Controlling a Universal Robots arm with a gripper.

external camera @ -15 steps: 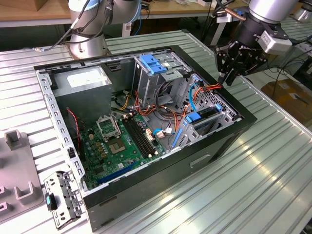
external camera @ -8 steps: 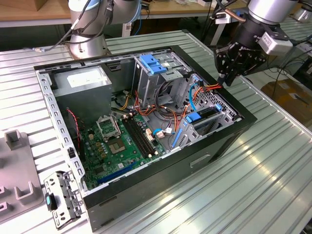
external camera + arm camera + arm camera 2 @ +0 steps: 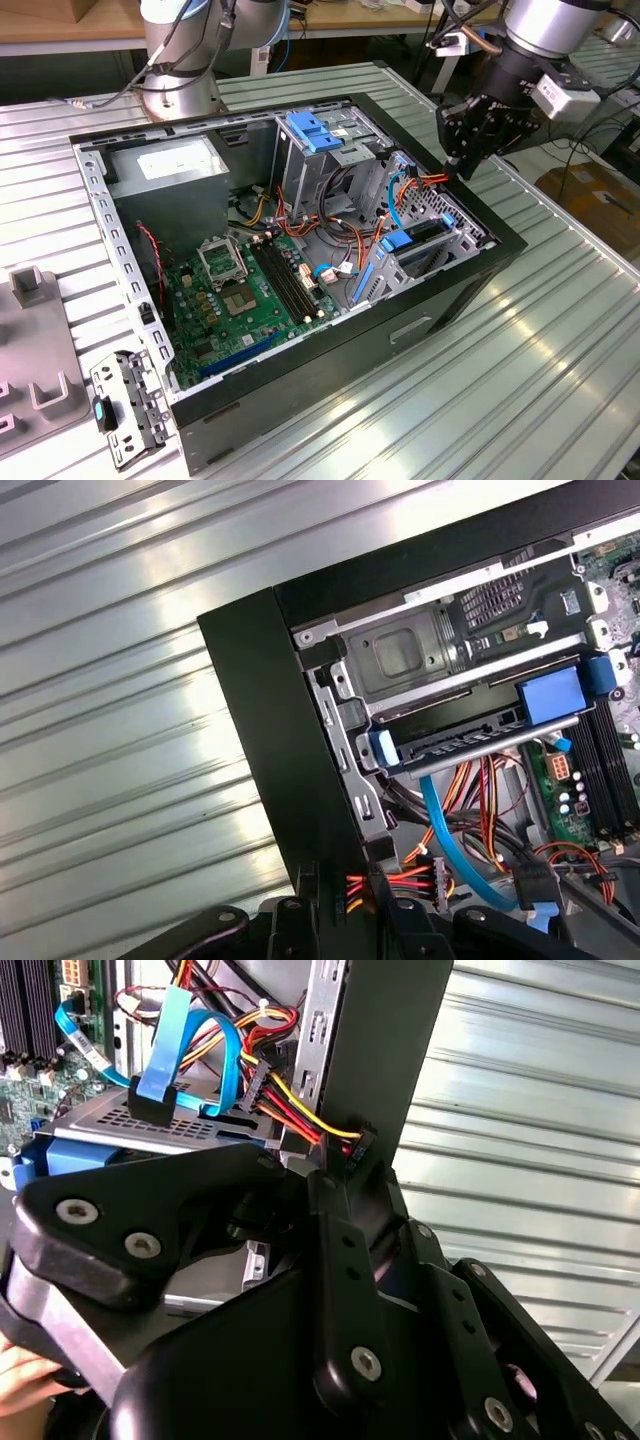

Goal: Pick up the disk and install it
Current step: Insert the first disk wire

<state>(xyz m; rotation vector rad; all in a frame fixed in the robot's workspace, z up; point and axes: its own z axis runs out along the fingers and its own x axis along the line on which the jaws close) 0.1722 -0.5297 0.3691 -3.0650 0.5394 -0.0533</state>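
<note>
The disk (image 3: 418, 240) lies in its blue carrier inside the lower drive bay, at the open computer case's corner on the exterior view's right. In the first wrist view the disk (image 3: 455, 742) is a dark slab between two blue carrier tabs. The second wrist view has the carrier's blue edge (image 3: 80, 1155) under a perforated grey bay plate. My gripper (image 3: 456, 166) hangs over the case's rim beside that bay. It is part open around a black power connector (image 3: 366, 885) with red, yellow and black wires (image 3: 300, 1120).
A light blue data cable (image 3: 185, 1040) loops over the bay. A blue bracket (image 3: 315, 130) tops the upper grey bay. The green motherboard (image 3: 240, 290) and the power supply (image 3: 170, 170) sit inside the case. A grey fixture (image 3: 30, 340) is on the exterior view's left. A hand (image 3: 20, 1380) is behind the gripper.
</note>
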